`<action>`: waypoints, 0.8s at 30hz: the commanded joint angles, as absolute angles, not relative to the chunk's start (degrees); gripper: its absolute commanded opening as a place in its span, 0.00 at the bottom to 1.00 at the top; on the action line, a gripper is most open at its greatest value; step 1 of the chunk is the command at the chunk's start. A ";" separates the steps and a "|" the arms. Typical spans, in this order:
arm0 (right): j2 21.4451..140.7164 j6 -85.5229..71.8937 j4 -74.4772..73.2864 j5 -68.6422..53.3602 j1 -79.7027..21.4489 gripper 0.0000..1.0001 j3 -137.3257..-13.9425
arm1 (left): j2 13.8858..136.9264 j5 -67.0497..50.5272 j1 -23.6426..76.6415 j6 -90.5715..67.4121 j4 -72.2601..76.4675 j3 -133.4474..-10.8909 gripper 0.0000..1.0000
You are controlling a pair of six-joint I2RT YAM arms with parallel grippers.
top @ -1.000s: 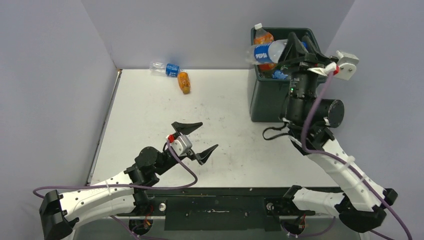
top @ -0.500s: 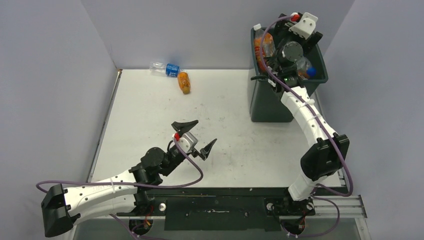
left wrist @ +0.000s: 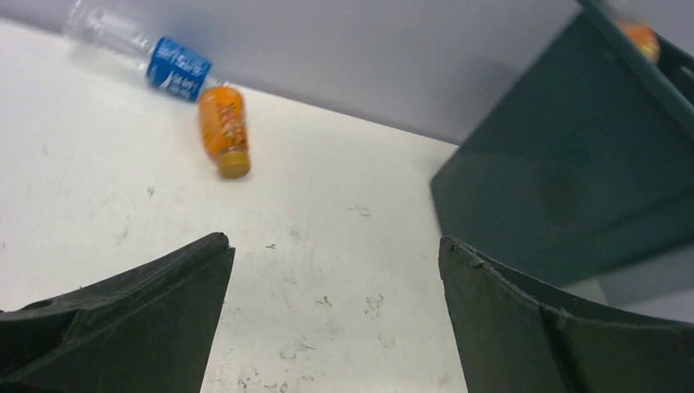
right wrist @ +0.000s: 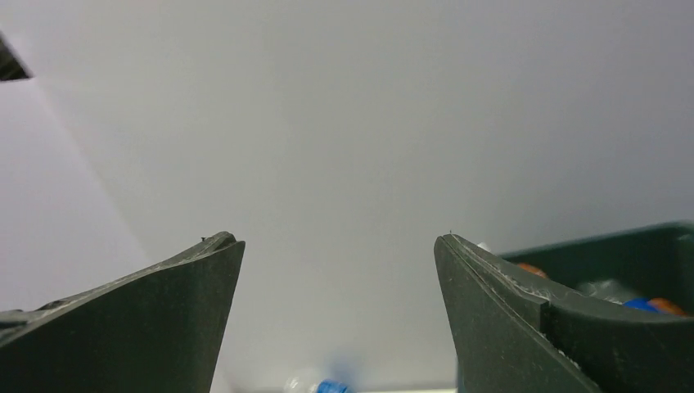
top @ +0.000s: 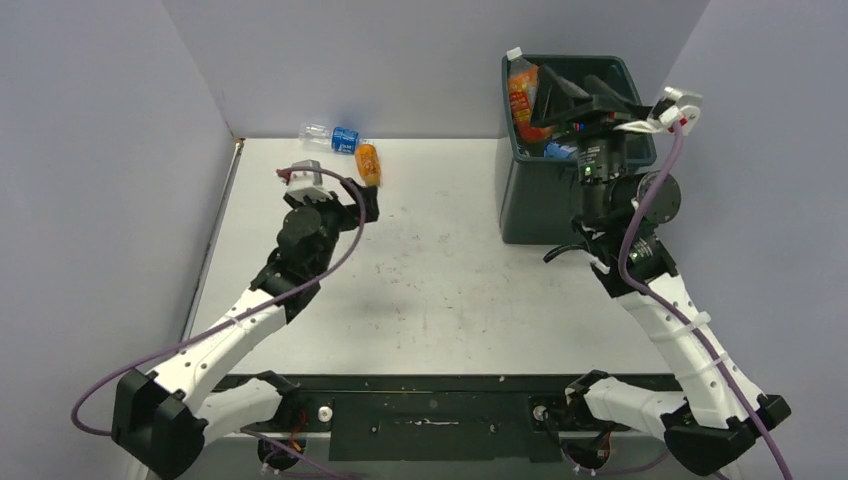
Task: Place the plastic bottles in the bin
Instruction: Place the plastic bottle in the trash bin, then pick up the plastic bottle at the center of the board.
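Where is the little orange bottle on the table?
In the top view the orange bottle lies on its side near the far edge of the table, left of the bin, right next to the clear blue-labelled bottle.

The white table (top: 430,270) is scuffed with small dark marks. Near its far edge a clear bottle (top: 330,137) with a blue label lies on its side, with an orange bottle (top: 368,164) lying just beside it. The dark green bin (top: 530,205) stands at the far right.
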State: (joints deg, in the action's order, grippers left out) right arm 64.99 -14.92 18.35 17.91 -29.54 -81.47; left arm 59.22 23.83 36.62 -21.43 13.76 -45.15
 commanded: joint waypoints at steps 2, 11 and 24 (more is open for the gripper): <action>65.60 -25.68 15.11 8.72 -31.38 0.90 -69.90 | 71.35 14.13 25.08 -45.50 11.01 -49.30 0.96; 61.07 -31.22 15.51 4.92 -40.45 0.90 -49.50 | 103.23 18.01 20.66 -29.50 -6.81 -78.23 0.96; 50.38 -28.28 7.58 10.46 -47.13 0.90 -38.51 | 125.77 20.02 17.22 -25.59 -14.47 -103.38 0.96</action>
